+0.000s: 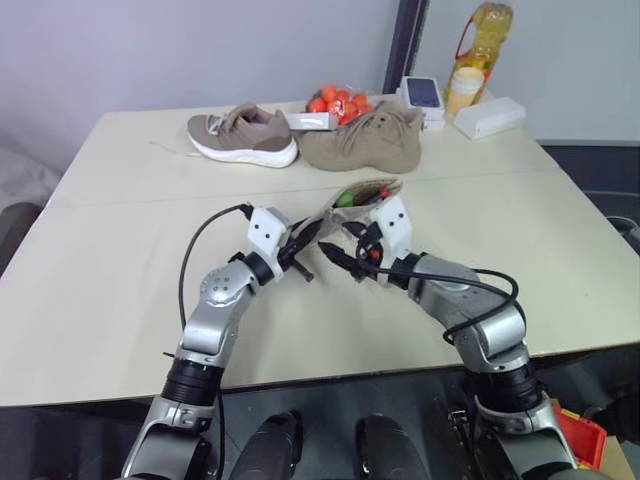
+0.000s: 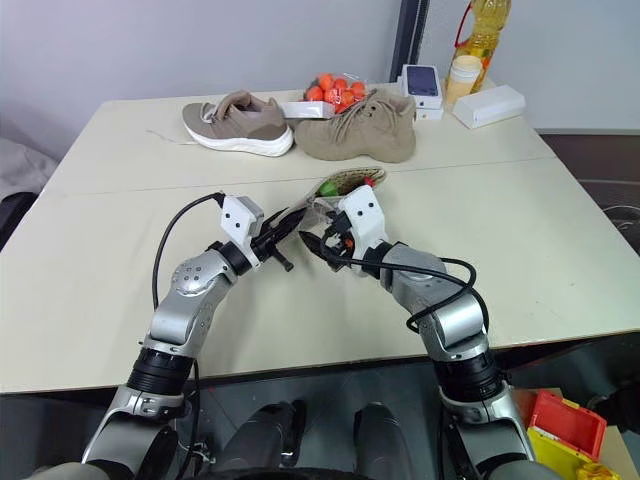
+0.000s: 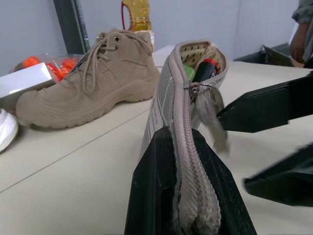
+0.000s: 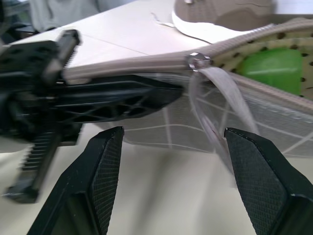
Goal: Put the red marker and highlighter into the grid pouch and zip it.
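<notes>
Zipping is in hand: the left gripper [image 3: 188,196] clamps the grid pouch [image 3: 166,103] end; the right gripper [image 4: 171,171], jaws wide, must seemingly pinch the loop pull [image 4: 215,112].

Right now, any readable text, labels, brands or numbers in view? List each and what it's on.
No text can be read in any view.
Oil bottle: has a label, too small to read.
White box: no legible print.
Phone box: picture on the lid, no words legible.
Grid pouch: no lettering shows on the visible side.
</notes>
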Motion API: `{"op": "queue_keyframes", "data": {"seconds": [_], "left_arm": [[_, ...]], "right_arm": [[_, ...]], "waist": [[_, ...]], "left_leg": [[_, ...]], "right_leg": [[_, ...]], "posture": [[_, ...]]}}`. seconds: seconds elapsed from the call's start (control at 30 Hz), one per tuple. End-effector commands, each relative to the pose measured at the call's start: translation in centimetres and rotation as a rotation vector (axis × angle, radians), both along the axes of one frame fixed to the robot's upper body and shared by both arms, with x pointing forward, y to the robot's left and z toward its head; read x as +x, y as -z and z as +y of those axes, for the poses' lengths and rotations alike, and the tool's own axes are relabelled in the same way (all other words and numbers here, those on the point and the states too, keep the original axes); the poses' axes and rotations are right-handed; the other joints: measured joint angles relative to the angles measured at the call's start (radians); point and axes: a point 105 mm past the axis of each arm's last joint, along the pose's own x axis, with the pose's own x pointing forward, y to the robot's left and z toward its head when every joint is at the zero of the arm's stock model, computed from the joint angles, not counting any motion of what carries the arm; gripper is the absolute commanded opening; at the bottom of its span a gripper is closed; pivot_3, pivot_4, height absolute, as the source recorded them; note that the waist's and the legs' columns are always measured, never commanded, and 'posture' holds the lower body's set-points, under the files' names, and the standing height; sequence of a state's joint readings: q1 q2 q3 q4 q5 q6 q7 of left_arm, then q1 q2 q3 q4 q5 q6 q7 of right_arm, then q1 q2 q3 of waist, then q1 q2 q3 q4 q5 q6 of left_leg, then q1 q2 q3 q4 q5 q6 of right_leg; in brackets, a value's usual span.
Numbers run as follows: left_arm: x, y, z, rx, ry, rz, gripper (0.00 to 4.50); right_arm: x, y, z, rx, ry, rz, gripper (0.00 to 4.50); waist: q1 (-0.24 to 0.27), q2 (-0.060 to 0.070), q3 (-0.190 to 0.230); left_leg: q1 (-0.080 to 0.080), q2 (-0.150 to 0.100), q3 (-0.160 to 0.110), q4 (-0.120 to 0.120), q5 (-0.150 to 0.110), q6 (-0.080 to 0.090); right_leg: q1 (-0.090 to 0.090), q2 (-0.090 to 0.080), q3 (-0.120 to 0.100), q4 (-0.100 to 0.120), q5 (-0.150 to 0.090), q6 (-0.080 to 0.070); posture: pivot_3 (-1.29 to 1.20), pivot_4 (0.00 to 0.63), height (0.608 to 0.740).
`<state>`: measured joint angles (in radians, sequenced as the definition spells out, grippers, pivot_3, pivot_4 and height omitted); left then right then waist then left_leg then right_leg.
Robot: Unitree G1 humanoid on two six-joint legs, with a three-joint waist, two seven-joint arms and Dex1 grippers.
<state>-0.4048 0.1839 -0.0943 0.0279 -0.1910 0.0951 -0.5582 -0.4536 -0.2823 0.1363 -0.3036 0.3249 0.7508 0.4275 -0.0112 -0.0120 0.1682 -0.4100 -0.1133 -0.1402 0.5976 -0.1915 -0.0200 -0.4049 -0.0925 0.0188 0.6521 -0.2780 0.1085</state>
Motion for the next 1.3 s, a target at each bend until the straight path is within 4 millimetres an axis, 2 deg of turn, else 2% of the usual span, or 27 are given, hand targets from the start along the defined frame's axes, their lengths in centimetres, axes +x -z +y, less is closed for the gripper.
{"op": "queue_keyframes", "data": {"seconds": [0.03, 0.17, 0.2, 0.3, 0.43, 0.57, 0.7, 0.8, 0.87, 0.97, 1.07, 1.17, 1.3], "left_arm": [[-0.4, -1.6, 0.0, -0.018, -0.002, -0.074, 0.0], [-0.4, -1.5, 0.2, -0.009, -0.005, -0.076, 0.0], [-0.4, -1.5, 0.2, -0.008, -0.006, -0.077, 0.0], [-0.3, -1.4, 0.5, -0.003, -0.015, -0.08, 0.0], [-0.1, -1.1, 1.1, 0.024, -0.03, -0.085, 0.0], [-0.1, -0.4, 2.2, 0.076, -0.046, -0.088, 0.0], [-0.1, 0.0, 3.0, 0.087, -0.064, -0.085, 0.0], [-0.1, 0.0, 3.4, 0.088, -0.073, -0.084, 0.0], [-0.1, 0.0, 3.4, 0.084, -0.076, -0.083, 0.0], [-0.2, -0.3, 3.2, 0.065, -0.074, -0.09, 0.0], [-0.2, -0.5, 3.2, 0.046, -0.077, -0.094, 0.0], [-0.4, -0.7, 3.0, 0.037, -0.07, -0.098, 0.0], [-0.6, -1.0, 2.6, 0.022, -0.052, -0.103, 0.0]], "right_arm": [[0.3, -1.7, 0.4, 0.027, 0.0, -0.069, 2.48], [0.4, -1.8, 0.0, 0.024, 0.015, -0.079, 0.41], [0.4, -1.9, -0.1, 0.022, 0.018, -0.082, 0.13], [0.5, -2.2, -1.0, 0.001, 0.038, -0.1, 0.13], [0.7, -3.3, -3.4, -0.053, 0.088, -0.146, 0.13], [1.9, -5.0, -7.9, -0.217, 0.226, -0.253, 0.13], [2.8, -6.4, -10.9, -0.325, 0.328, -0.317, 0.13], [3.0, -6.6, -11.6, -0.374, 0.336, -0.333, 0.13], [2.4, -6.1, -10.7, -0.294, 0.266, -0.281, 0.13], [-0.3, -4.2, -6.6, -0.129, 0.027, -0.142, 0.98], [-1.8, -2.7, -4.5, -0.101, -0.051, -0.074, 2.52], [-1.7, -1.8, -2.7, -0.06, -0.043, -0.042, 4.08], [-1.0, -0.9, -1.1, -0.031, -0.016, -0.014, 4.08]], "waist": [[-0.002, 0.0, 0.0], [-0.001, 0.0, 0.0], [-0.001, 0.0, 0.0], [-0.001, 0.0, 0.0], [0.001, 0.0, 0.0], [0.001, 0.0, 0.0], [-0.001, 0.0, 0.0], [-0.001, 0.0, 0.0], [-0.002, 0.0, 0.0], [0.0, 0.0, 0.0], [0.0, 0.0, 0.0], [-0.001, 0.0, 0.0], [0.0, 0.0, 0.0]], "left_leg": [[0.0, 0.0, 0.0, 0.0, 0.0, 0.0], [0.0, 0.0, 0.0, 0.0, 0.0, 0.0], [0.0, 0.0, 0.0, 0.0, 0.0, 0.0], [0.0, 0.0, 0.0, 0.0, 0.0, 0.0], [0.0, 0.0, 0.0, 0.0, 0.0, 0.0], [0.0, 0.0, 0.0, 0.0, 0.0, 0.0], [0.0, 0.0, 0.001, 0.0, 0.0, 0.0], [0.0, 0.0, 0.001, 0.0, 0.0, 0.0], [0.0, 0.0, 0.001, 0.0, 0.0, 0.0], [0.0, 0.001, 0.0, 0.0, 0.0, 0.0], [0.0, 0.001, 0.0, -0.001, 0.0, 0.0], [0.0, 0.0, 0.0, 0.0, 0.0, 0.0], [0.0, 0.0, 0.0, 0.0, 0.0, 0.0]], "right_leg": [[0.0, 0.0, 0.0, 0.0, 0.0, 0.0], [0.0, 0.0, 0.0, 0.0, 0.0, 0.0], [0.0, 0.0, 0.0, 0.0, 0.0, 0.0], [0.0, 0.0, 0.0, 0.0, 0.0, 0.0], [0.0, 0.0, 0.0, 0.0, 0.0, 0.0], [0.0, 0.0, 0.0, 0.0, 0.0, 0.0], [0.0, -0.001, 0.0, 0.0, 0.0, 0.0], [0.0, -0.001, 0.0, 0.0, 0.0, 0.0], [0.0, -0.001, 0.0, 0.0, 0.0, 0.0], [0.0, -0.001, 0.0, 0.0, 0.0, 0.0], [0.0, -0.002, 0.0, 0.0, 0.0, 0.0], [0.0, -0.002, 0.0, 0.0, 0.0, 0.0], [0.0, -0.002, 0.0, 0.0, 0.0, 0.0]], "posture": [[0.0, 0.15, 0.74], [0.0, 0.15, 0.74], [0.0, 0.15, 0.74], [0.0, 0.15, 0.74], [0.0, 0.15, 0.74], [0.0, 0.15, 0.74], [0.0, 0.15, 0.74], [0.0, 0.15, 0.74], [0.0, 0.15, 0.74], [0.0, 0.15, 0.74], [0.0, 0.15, 0.74], [0.0, 0.15, 0.74], [0.0, 0.15, 0.74]]}}
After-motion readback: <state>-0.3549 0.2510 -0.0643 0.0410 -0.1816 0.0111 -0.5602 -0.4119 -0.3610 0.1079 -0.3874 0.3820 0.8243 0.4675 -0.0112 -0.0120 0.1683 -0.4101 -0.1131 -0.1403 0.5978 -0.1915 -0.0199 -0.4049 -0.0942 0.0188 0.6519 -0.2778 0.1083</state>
